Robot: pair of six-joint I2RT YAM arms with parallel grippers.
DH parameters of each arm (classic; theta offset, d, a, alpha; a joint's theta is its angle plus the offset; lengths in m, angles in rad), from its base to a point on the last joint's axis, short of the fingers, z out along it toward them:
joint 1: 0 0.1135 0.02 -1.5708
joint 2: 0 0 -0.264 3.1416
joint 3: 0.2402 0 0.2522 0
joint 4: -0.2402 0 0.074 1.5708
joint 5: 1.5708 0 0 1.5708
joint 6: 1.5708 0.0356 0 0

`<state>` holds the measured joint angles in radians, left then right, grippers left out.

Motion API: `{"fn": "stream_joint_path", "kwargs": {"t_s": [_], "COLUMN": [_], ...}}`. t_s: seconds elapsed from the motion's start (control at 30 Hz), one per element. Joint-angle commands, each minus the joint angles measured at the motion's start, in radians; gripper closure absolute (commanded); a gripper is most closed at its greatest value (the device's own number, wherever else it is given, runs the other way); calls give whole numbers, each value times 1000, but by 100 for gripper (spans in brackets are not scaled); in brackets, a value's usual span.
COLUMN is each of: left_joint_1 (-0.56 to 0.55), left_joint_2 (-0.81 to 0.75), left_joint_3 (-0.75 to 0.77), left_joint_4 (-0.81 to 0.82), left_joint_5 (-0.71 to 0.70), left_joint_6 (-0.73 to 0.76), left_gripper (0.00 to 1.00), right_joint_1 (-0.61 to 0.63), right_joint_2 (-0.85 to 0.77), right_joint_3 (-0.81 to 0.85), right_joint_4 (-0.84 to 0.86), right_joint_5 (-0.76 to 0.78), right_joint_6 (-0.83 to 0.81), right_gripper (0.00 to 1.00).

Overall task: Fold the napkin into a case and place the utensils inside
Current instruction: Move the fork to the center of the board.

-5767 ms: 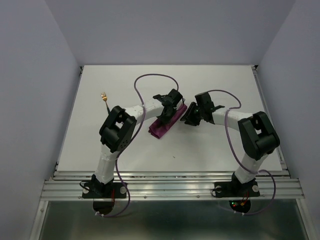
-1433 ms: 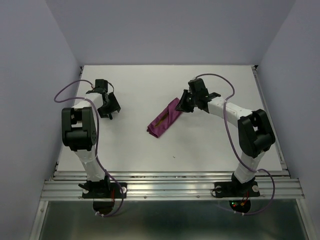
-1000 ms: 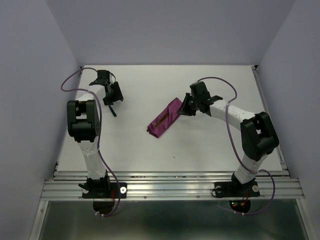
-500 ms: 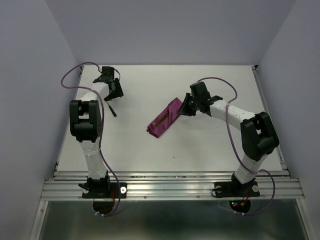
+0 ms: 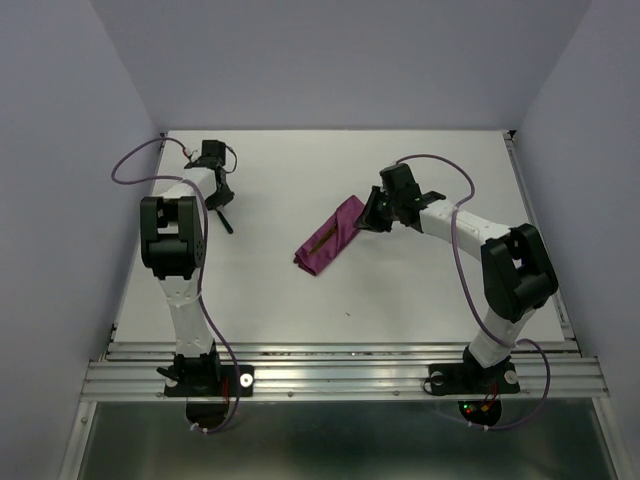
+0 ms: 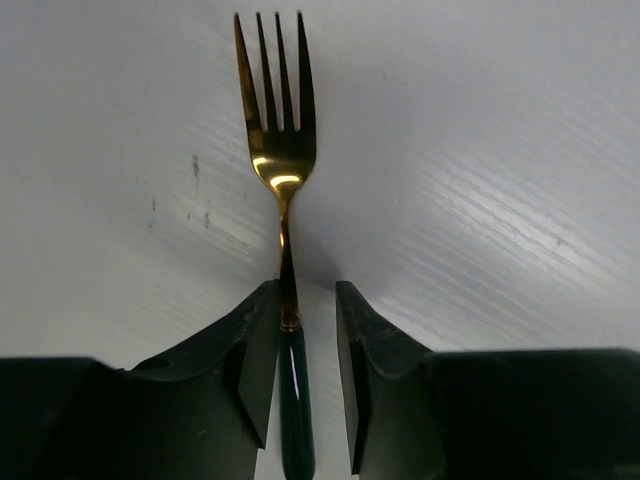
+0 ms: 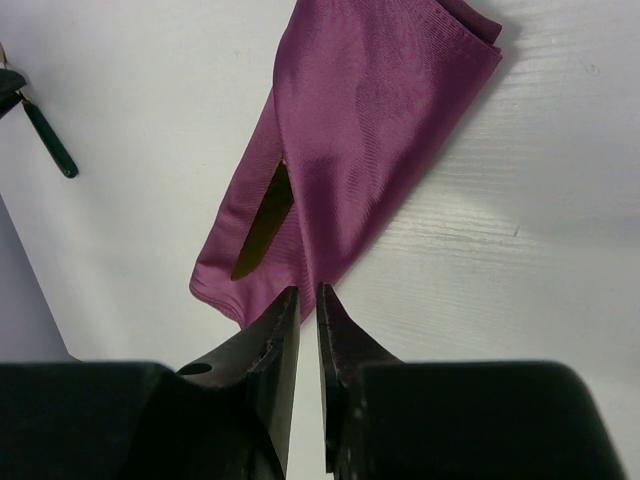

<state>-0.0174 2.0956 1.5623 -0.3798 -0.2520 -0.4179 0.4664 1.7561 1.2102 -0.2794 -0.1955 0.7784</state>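
The plum-purple napkin (image 5: 328, 238) lies folded as a narrow case (image 7: 350, 150) at mid-table. A gold knife blade (image 7: 262, 222) shows in its slit. My right gripper (image 7: 308, 292) is above the case's far right end, jaws almost together, and the cloth lies smooth. The fork (image 6: 282, 170), with a gold head and a dark handle, lies flat at the far left. My left gripper (image 6: 305, 295) straddles its handle. The left finger touches the handle and a gap remains on the right side. In the top view, the handle's end (image 5: 226, 224) sticks out below the left gripper (image 5: 216, 193).
The white table (image 5: 400, 300) is bounded by a side rail on the left (image 5: 140, 230) and a metal rail at the near edge (image 5: 340, 352). The fork's handle (image 7: 50, 140) also shows far off in the right wrist view.
My left arm has swung from the case out to the fork at the far left. Its jaws are closing around the handle. The right gripper and the case stay put.
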Motion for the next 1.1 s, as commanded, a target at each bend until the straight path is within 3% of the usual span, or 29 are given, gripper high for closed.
{"fn": "stream_joint_path", "kwargs": {"t_s": [0.0,0.3,0.73,0.87,1.07], "left_joint_1": [8,8,-62,-128,-202], "left_joint_2": [1,-51,-253,-321,-393], "left_joint_3": [-33,-197,-467,-521,-574], "left_joint_4": [-11,64,168,167,176], "left_joint_5": [-15,40,140,122,148], "left_joint_6": [-62,-127,-277,-341,-407], "left_gripper": [62,73,75,72,57], "right_joint_1": [8,8,8,8,8], "right_joint_2": [-3,-21,-49,-66,-89], "right_joint_3": [14,11,-5,-21,-41], "right_joint_4": [19,17,17,17,17], "right_joint_5": [-7,-5,-12,-7,-7], "right_joint_6": [-4,-7,-7,-7,-10], "right_gripper": [82,82,82,81,81]}}
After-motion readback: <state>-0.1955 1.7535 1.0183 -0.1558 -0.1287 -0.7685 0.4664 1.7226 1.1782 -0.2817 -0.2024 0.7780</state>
